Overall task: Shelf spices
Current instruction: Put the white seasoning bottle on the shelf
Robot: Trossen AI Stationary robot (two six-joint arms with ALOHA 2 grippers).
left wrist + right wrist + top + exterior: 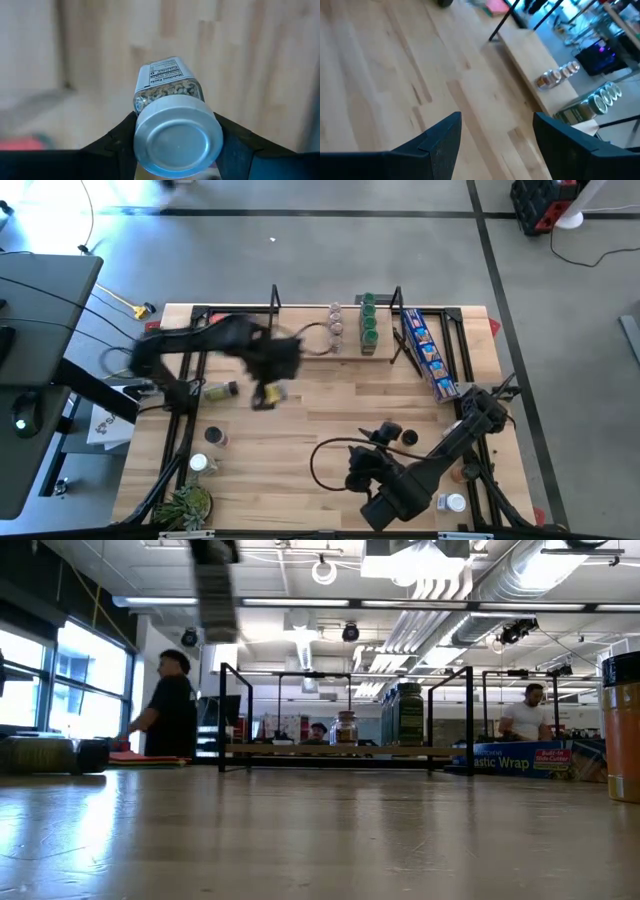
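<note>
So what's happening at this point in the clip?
The left gripper holds a white-capped spice jar over the middle of the table. The shelf at the back already carries several jars. The right gripper waits open and empty near the front; more jars remain on the table.

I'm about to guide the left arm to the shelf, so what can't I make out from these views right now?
- Held jar: high view blurs it under the left gripper; its label is too small to read in the left wrist view.
- Shelf: its left half is hidden by the left arm in the high view.
- Jars by the right arm: contents too small to tell.
</note>
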